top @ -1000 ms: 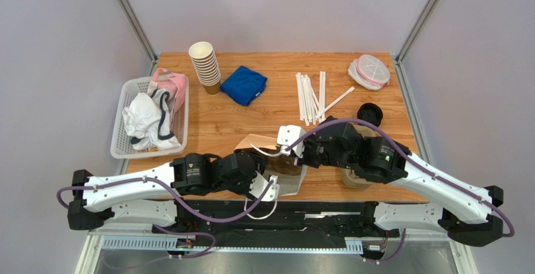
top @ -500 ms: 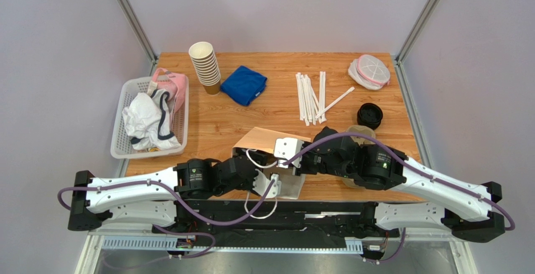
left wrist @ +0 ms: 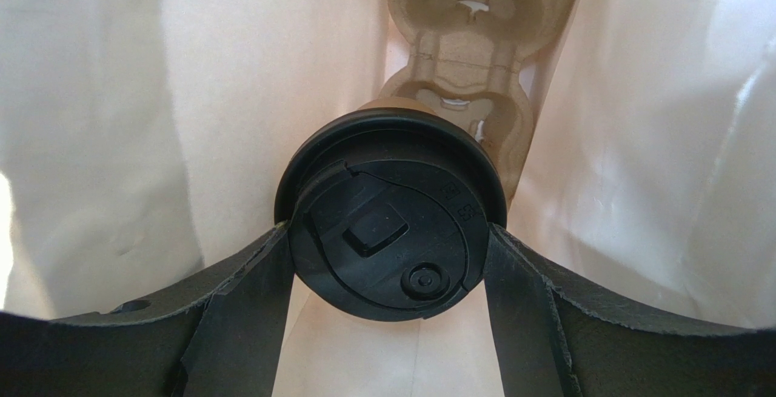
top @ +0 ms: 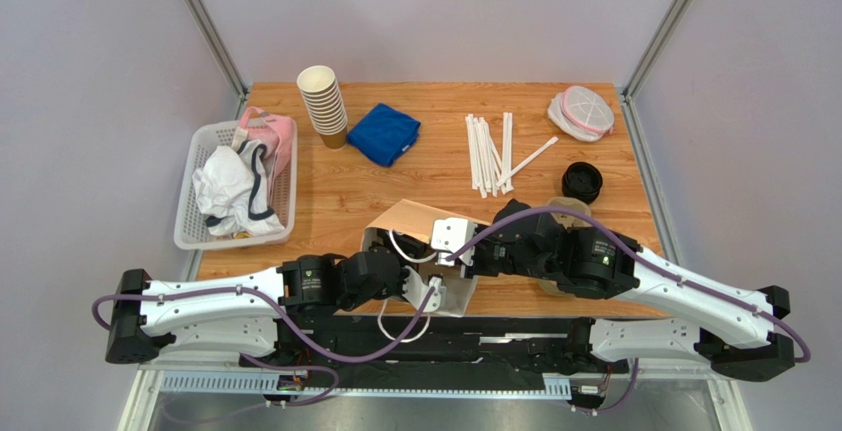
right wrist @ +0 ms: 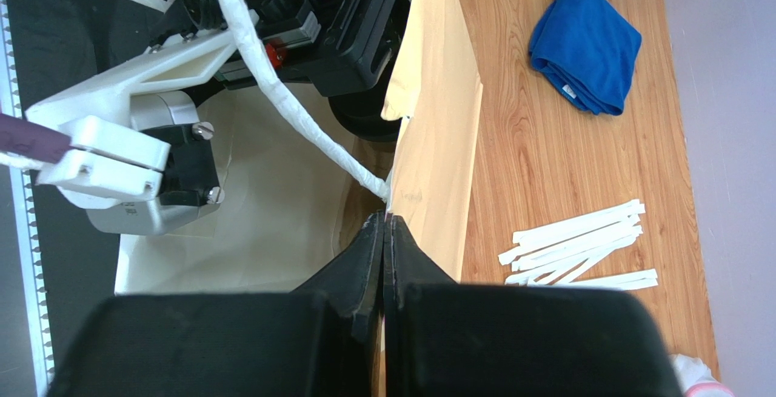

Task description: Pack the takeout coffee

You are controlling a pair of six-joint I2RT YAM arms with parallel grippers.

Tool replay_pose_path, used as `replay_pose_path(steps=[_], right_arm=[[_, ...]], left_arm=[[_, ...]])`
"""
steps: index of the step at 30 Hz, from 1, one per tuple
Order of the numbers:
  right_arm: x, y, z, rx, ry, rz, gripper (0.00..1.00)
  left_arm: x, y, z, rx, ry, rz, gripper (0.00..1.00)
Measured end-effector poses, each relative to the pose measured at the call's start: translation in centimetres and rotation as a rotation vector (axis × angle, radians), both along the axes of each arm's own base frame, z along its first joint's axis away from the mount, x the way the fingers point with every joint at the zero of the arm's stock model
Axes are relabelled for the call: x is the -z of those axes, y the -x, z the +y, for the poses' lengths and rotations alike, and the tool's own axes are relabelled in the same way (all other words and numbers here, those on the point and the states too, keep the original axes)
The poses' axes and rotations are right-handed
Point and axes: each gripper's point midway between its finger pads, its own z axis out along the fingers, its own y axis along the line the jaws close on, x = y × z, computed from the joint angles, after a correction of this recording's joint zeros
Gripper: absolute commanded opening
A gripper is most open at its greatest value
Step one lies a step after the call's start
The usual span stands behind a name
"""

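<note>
The takeout coffee (left wrist: pixel 392 215), a brown cup with a round black lid, sits between my left gripper's fingers (left wrist: pixel 241 297), inside a kraft paper bag (left wrist: pixel 228 70). My left gripper (left wrist: pixel 387 233) is shut on the cup just under the lid. A cardboard cup carrier (left wrist: pixel 474 42) lies at the bag's bottom beyond the cup. In the top view the bag (top: pixel 410 219) stands near the table's front edge with my left gripper (top: pixel 415 278) reaching into it. My right gripper (right wrist: pixel 384 224) is shut on the bag's rim (right wrist: pixel 437 142) and holds it up. It also shows in the top view (top: pixel 464 253).
A stack of lidless cups (top: pixel 324 105), a blue cloth (top: pixel 383 133) and white straws (top: pixel 489 150) lie at the back. A loose black lid (top: pixel 582 181) and a cardboard cup (top: pixel 568 209) carrier sit by my right arm. A white basket (top: pixel 188 204) of cloths stands left.
The bag still stands with its mouth open. My right gripper has moved nearer with the rim. My left gripper has moved a little inside the bag.
</note>
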Motion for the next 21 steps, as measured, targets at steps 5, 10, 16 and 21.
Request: replay_pose_path(steps=[5, 10, 16, 21], right_arm=[[-0.1, 0.5, 0.1, -0.021, -0.012, 0.018, 0.00], [-0.4, 0.9, 0.1, -0.033, -0.031, 0.030, 0.00], [-0.5, 1.2, 0.1, -0.034, -0.044, 0.047, 0.00], [-0.6, 1.7, 0.3, -0.060, -0.049, 0.063, 0.00]], left_arm=[[1.3, 0.3, 0.3, 0.010, -0.028, 0.015, 0.25], [2.1, 1.2, 0.3, 0.061, -0.036, 0.057, 0.25], [2.1, 1.5, 0.3, 0.082, -0.044, 0.061, 0.25], [2.9, 1.1, 0.5, 0.061, -0.077, 0.064, 0.24]])
